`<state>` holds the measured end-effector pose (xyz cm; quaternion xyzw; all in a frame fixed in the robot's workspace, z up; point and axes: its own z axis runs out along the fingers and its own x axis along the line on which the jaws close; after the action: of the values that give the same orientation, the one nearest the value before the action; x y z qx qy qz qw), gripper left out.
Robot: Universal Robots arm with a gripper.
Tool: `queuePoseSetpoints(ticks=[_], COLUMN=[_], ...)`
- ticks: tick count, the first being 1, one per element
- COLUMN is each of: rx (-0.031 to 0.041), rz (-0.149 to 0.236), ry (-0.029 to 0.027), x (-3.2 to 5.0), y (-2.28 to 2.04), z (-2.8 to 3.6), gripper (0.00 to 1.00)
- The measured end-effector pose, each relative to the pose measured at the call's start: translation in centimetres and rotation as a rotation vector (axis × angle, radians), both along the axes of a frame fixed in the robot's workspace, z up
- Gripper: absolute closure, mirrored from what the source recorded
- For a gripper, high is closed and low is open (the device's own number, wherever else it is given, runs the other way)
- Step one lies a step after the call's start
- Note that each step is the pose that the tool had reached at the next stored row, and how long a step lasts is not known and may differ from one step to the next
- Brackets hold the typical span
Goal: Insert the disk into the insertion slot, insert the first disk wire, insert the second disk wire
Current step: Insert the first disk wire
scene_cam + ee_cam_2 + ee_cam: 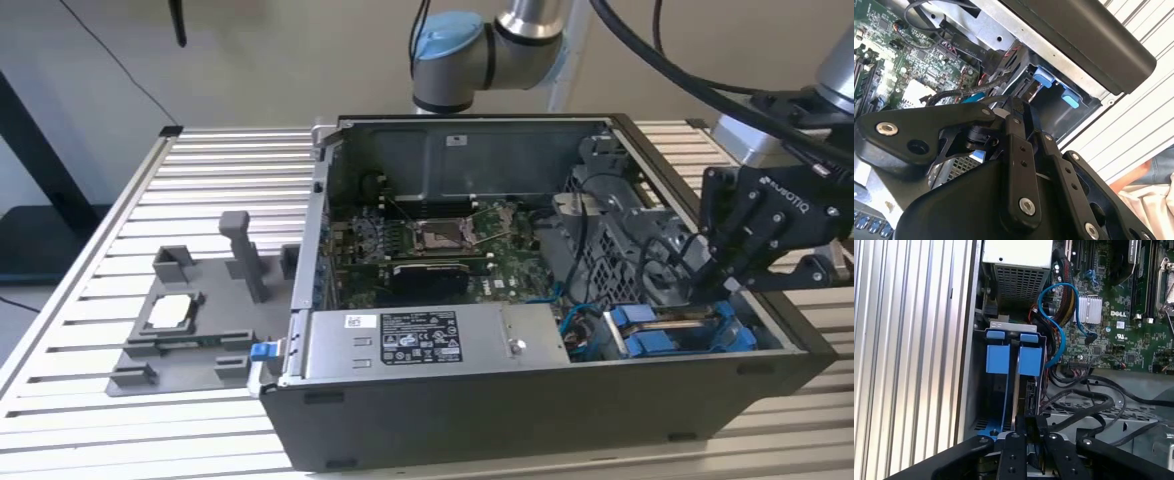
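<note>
First wrist view had disk (1029, 361) seated in insertion slot (979, 400); tool (1030, 420) pressed together just beside it, cabling judged unfinished

Arm (461, 55) enters from the top of the exterior view, with one blue-capped joint at centre and the wrist (830, 75) at that view's right edge. The black gripper (697, 278) hangs below the wrist, tilted, tips pointing down and towards the exterior view's left. In both wrist views its fingers (1020, 427) (1015, 114) are drawn close together.
</note>
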<state>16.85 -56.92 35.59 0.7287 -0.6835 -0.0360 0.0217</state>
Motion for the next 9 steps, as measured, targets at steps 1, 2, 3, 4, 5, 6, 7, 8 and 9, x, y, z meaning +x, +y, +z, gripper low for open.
queuePoseSetpoints(ticks=[1,2,3,4,5,6,7,8,9], rx=[0.0003,0.0002,0.0002,0.0005,0.0006,0.0003,0.0004,0.0004,0.0002], rz=[0.000,0.000,0.000,0.000,0.000,0.000,-0.001,-0.002,-0.005], ry=[0.0000,0.0000,-0.0004,-0.0025,-0.0072,-0.0126,-0.0188,-0.0232,-0.0263], x=[0.00,0.00,0.00,-0.03,-0.05,-0.08,-0.13,-0.17,-0.24], y=[0.00,0.00,0.00,0.00,0.01,0.01,0.02,0.02,0.03], z=[-0.02,-0.02,-0.03,-0.05,-0.07,-0.07,-0.10,-0.13,-0.15], gripper=[0.81,0.81,0.81,0.81,0.81,0.81,0.81,0.81,0.81])
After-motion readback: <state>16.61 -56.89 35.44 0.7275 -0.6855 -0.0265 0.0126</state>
